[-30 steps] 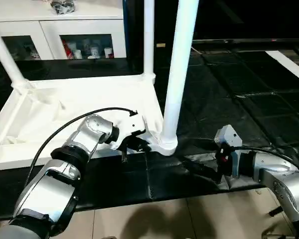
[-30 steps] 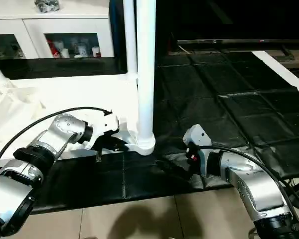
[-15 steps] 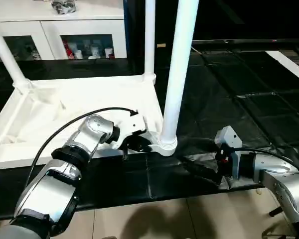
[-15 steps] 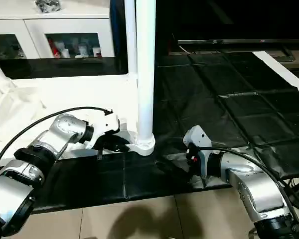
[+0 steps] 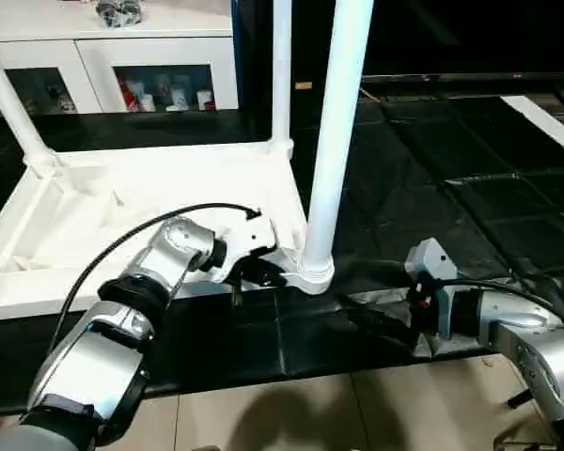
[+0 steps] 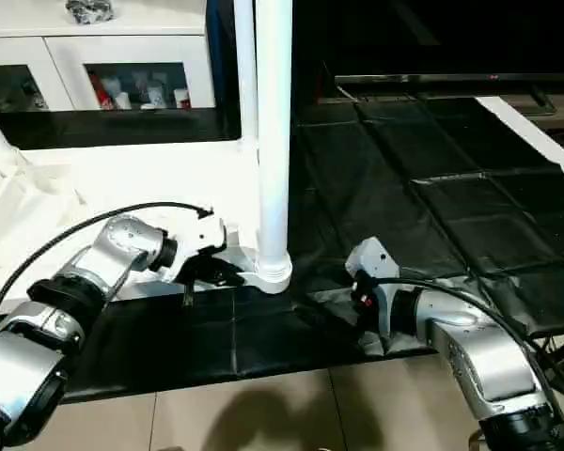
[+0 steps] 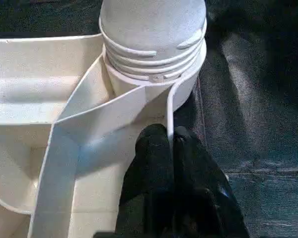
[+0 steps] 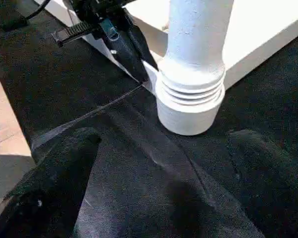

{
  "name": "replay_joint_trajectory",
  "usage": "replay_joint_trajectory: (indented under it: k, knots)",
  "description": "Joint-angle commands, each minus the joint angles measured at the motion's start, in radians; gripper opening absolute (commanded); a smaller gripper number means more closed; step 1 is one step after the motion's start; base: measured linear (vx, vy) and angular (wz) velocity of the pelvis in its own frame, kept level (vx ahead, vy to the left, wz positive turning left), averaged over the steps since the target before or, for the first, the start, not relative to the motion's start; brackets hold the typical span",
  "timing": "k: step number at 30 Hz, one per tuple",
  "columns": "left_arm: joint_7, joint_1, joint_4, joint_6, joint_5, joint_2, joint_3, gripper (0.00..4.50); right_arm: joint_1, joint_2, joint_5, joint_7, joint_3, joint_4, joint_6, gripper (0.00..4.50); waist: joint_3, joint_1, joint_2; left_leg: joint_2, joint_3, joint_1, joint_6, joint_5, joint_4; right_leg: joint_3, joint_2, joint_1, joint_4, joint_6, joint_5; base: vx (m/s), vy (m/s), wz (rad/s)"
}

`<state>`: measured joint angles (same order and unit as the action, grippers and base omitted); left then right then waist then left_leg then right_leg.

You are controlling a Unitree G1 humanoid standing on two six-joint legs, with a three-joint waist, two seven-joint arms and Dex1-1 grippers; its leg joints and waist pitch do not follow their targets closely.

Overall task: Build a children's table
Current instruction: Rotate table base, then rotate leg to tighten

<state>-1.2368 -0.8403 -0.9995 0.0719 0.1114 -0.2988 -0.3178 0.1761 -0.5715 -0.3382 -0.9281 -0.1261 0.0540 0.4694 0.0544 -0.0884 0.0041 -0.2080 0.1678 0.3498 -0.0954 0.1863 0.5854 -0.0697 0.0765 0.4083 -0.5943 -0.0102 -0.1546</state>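
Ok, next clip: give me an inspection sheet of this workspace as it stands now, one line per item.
Surface: black mat over a tiled floor.
Job's things: white tabletop lies underside up; three legs stand in corner sockets, the near leg, far leg and left leg.
Clutter: nothing seen on the mat.
Grippers: left gripper shut on the tabletop's rim beside the near socket; right gripper open, low over the mat, facing that socket, not touching it.
Cables: black cable arcs over the left forearm; another runs along the right forearm.
Surroundings: white glass-door cabinet behind.
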Motion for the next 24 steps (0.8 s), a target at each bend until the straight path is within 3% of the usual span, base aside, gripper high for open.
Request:
replay_joint_trajectory:
  k: [1, 5, 9, 10, 12, 17, 24]
  knots:
    - [-0.048, -0.008, 0.013, 0.004, -0.019, -0.002, 0.006, 0.02, 0.004, -0.013, 0.008, -0.005, 0.009, 0.0, -0.01, 4.5, -0.067, -0.001, -0.001, -0.009, 0.001, 0.003, 0.043, 0.23, -0.065, 0.036, 0.053, -0.062, 0.084, -0.174, -0.332, 0.0, 0.0, 0.0]
    - [-0.119, 0.015, 0.045, 0.012, -0.033, -0.011, -0.002, 0.02, 0.02, -0.013, 0.009, -0.01, 0.022, -0.026, -0.036, 4.5, -0.068, -0.003, 0.0, -0.012, 0.002, 0.003, 0.046, 0.217, -0.065, 0.038, 0.056, -0.061, 0.082, -0.187, -0.308, 0.0, 0.0, 0.0]
    - [-0.226, 0.059, 0.111, 0.028, -0.034, -0.042, -0.043, 0.02, 0.047, 0.0, -0.067, -0.101, 0.039, -0.036, -0.045, 4.5, -0.066, -0.004, -0.005, -0.016, 0.003, 0.001, 0.053, 0.231, -0.067, 0.039, 0.058, -0.061, 0.081, -0.195, -0.322, 0.0, 0.0, 0.0]
    - [-0.233, 0.064, 0.116, 0.035, -0.029, -0.046, -0.049, 0.02, 0.052, -0.001, -0.078, -0.119, 0.035, -0.035, -0.037, 4.5, -0.065, -0.006, 0.0, -0.018, 0.003, -0.001, 0.056, 0.238, -0.067, 0.039, 0.057, -0.057, 0.083, -0.195, -0.333, 0.0, 0.0, 0.0]
    - [-0.245, 0.07, 0.121, 0.042, -0.024, -0.05, -0.056, 0.02, 0.058, -0.006, -0.084, -0.145, 0.024, -0.038, -0.034, 4.5, -0.064, -0.01, -0.002, -0.02, 0.004, -0.007, 0.051, 0.254, -0.067, 0.039, 0.056, -0.054, 0.082, -0.195, -0.347, 0.0, 0.0, 0.0]
    - [-0.3, 0.095, 0.162, 0.083, 0.002, -0.071, -0.095, 0.02, 0.127, -0.012, -0.07, -0.275, -0.044, -0.127, -0.07, 4.5, -0.065, -0.013, -0.002, -0.022, 0.006, -0.007, 0.044, 0.265, -0.067, 0.04, 0.06, -0.052, 0.079, -0.205, -0.337, 0.0, 0.0, 0.0]
    - [-0.331, 0.114, 0.229, 0.079, -0.005, -0.071, -0.113, 0.0, 0.243, 0.03, -0.027, -0.352, -0.098, -0.272, -0.114, 3.79, -0.07, -0.022, -0.001, -0.023, 0.006, -0.003, 0.036, 0.218, -0.065, 0.041, 0.059, -0.055, 0.066, -0.224, -0.273, 0.0, 0.0, 0.0]
